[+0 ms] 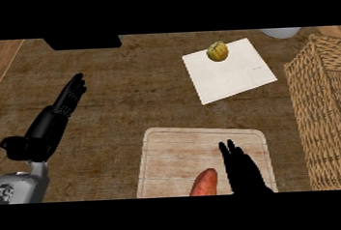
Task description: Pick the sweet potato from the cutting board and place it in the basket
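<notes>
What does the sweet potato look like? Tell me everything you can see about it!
The sweet potato is long, with smooth orange-red skin and a rounded tip. It lies flat on the pale wooden cutting board, near the board's lower edge, tip pointing up and a little right. Its lower end is cut off by the view's edge. The right hand is just to its right, fingers straight; whether they touch it cannot be told.

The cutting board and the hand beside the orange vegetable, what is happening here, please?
The robot's right hand hangs over the cutting board, fingers straight, just right of the sweet potato, which lies at the board's near edge and is not yet held. The basket stands to the right. The left hand rests open at the left. Farther back, a small yellow fruit sits on a white mat.
</notes>
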You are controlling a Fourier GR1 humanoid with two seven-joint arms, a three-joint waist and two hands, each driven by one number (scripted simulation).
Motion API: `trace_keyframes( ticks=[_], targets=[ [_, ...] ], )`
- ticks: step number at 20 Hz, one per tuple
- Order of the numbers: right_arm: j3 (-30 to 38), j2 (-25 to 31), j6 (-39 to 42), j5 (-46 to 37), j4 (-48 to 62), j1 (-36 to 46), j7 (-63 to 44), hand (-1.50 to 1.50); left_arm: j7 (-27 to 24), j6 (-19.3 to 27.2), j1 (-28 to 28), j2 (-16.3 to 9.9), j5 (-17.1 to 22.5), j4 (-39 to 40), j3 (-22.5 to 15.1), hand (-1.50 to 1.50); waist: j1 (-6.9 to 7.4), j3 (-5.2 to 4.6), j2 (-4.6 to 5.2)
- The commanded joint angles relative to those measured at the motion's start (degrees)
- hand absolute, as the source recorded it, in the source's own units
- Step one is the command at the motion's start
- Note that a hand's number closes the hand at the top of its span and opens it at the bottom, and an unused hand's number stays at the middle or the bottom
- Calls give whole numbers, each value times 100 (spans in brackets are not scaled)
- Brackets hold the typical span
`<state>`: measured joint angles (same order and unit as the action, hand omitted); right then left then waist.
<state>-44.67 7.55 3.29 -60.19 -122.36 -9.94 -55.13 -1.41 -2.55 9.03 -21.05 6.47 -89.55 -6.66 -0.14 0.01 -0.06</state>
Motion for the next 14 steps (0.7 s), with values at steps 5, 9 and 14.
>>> trace_keyframes(
  ticks=[5,9,14],
  targets=[
    [42,-289,277,144,-136,220,-112,-150,85,-49,-42,404,-374,-41,23,0,9,-2,3],
    [-696,-445,223,-528,-70,33,-591,-150,380,-119,-21,376,-354,-317,154,0,1,-2,-4],
    [-357,-247,25,-305,488,41,-245,-150,177,-253,45,463,-414,-73,259,0,-6,-2,4]
  ],
)
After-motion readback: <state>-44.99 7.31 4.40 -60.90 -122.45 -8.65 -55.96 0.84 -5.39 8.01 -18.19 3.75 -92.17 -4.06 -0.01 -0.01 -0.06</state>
